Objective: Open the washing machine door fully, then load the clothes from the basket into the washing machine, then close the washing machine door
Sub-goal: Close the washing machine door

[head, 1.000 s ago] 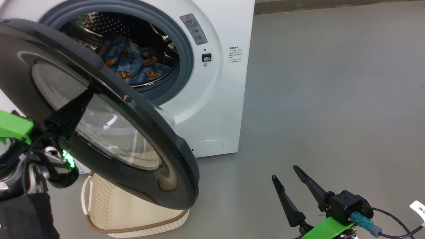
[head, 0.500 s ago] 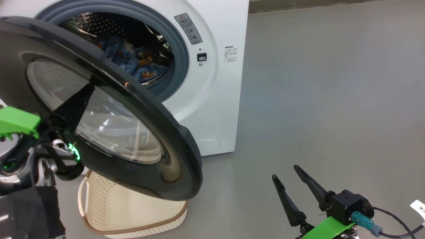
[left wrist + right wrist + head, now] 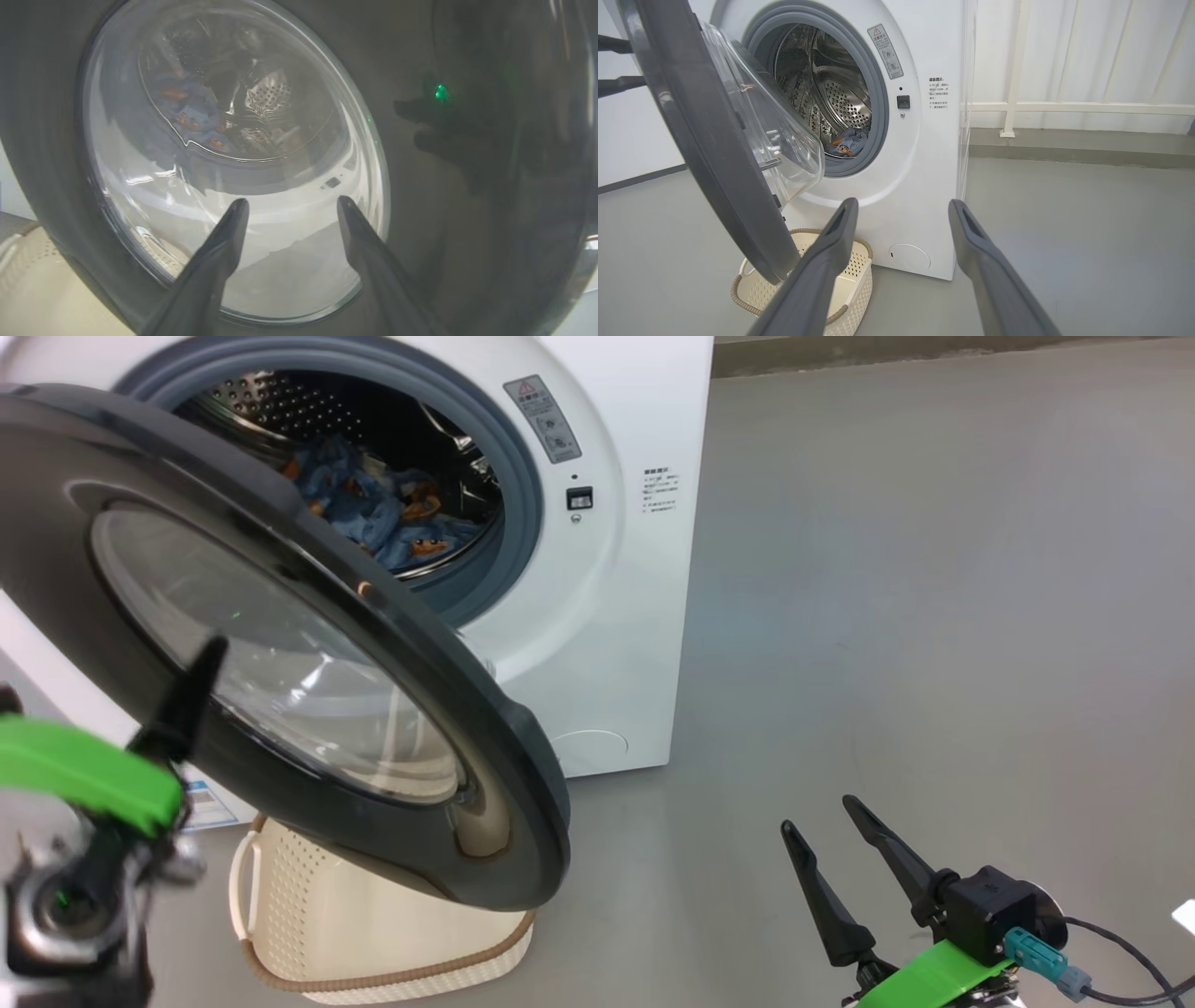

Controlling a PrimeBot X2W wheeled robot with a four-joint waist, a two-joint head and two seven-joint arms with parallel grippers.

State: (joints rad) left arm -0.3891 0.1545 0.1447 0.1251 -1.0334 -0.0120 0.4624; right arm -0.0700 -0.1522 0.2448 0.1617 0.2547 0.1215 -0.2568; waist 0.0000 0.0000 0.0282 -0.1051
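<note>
left gripper [image 3: 292, 201]: fingers spread, nothing pinched, pointed at the outer face of the washing machine door [image 3: 509, 775]. Can't tell if the tips touch it. Risk: pushing with open tips on that glossy curve, one tip skids off and the door only gets half a shove.

The door stands half open, swung out left of the opening. The basket [image 3: 308, 915] sits on the floor [image 3: 934, 616] right under the door's low edge, so if either one shifts, they snag. The door hides part of the basket's inside, so can't confirm it's empty.

the clothes [image 3: 392, 518] lie in the drum [image 3: 271, 406] and look close to the front lip. A fold could get nipped at the gasket [image 3: 523, 513] of the washing machine [image 3: 607, 644].

right gripper [image 3: 820, 814]: spread, empty, well off to the right, no threat.
</note>
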